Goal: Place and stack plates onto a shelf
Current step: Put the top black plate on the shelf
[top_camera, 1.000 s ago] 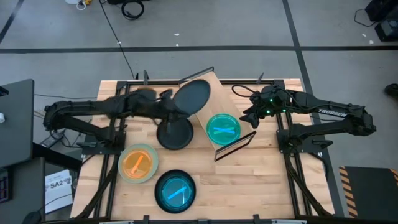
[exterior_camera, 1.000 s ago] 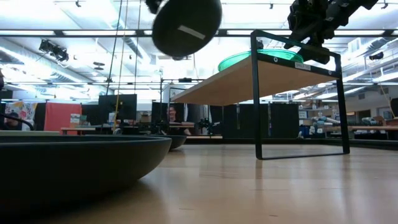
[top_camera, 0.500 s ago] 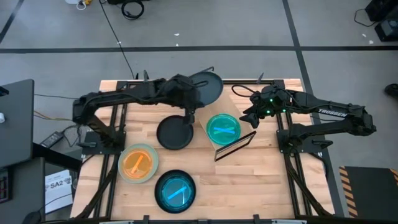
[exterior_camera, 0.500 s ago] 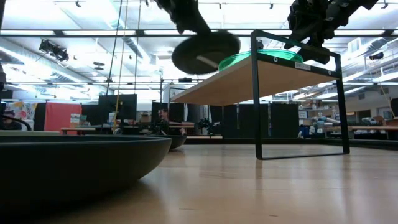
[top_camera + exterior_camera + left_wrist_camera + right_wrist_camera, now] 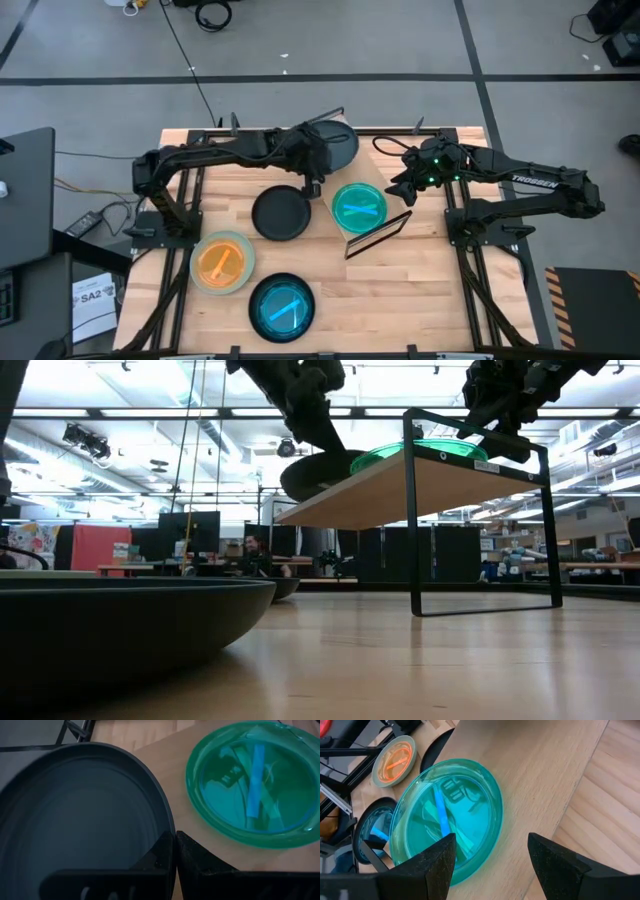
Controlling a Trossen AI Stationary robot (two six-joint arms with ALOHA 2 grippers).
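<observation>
My left gripper [image 5: 314,163] is shut on a dark grey plate [image 5: 335,143] over the far end of the pale wood shelf [image 5: 385,222]. In the low view this plate [image 5: 318,472] sits almost level at the height of the shelf board [image 5: 400,485]; I cannot tell whether it touches it. A translucent green plate [image 5: 358,205] with a blue stripe rests flat on the shelf's near end. My right gripper [image 5: 404,186] is open and empty, just beyond the green plate [image 5: 447,815] at the shelf's right edge. My left gripper pinches the dark plate's rim [image 5: 169,836] between its two fingers, on the side that faces the green plate [image 5: 255,785]. One finger [image 5: 159,854] lies over the plate's inside, the other [image 5: 195,857] outside it. The fingers come slanting down from the table's left. The plate is nearly level.
On the slatted tabletop lie another dark plate [image 5: 280,213] left of the shelf, an orange plate on a pale green one [image 5: 222,262] near left, and a teal plate in a black one [image 5: 282,305] at the near edge. Black wire frames [image 5: 412,510] hold the shelf up.
My left gripper has carried the dark plate toward the table's far right, over the shelf's far end, and down. The plate has tipped from a steep tilt to almost level. The right arm has kept still.
</observation>
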